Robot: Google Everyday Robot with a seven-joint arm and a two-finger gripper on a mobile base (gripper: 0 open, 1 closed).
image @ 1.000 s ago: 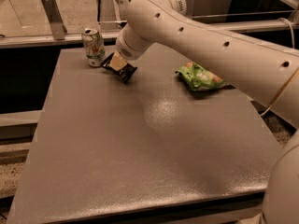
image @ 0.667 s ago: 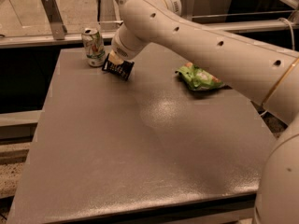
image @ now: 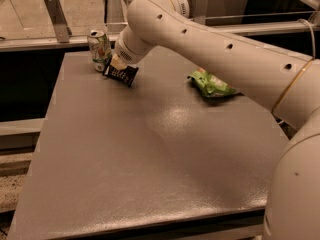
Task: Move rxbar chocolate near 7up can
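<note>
The rxbar chocolate [image: 121, 74], a black wrapper with white text, is at the far left of the grey table [image: 150, 149], just right of the 7up can [image: 99, 49]. The can stands upright near the table's back left corner. My gripper [image: 118, 65] reaches down from the big white arm [image: 210, 44] and is opening at the bar's top edge. The bar is tilted, its lower edge at or just above the table. The wrist hides most of the gripper.
A green crinkly snack bag [image: 212, 84] lies at the back right of the table. A metal rail with a bracket [image: 56, 16] runs behind the table's back edge. The arm spans the back right of the table.
My gripper has carried the bar a little to the left, closer to the can. The can and the green bag have not moved.
</note>
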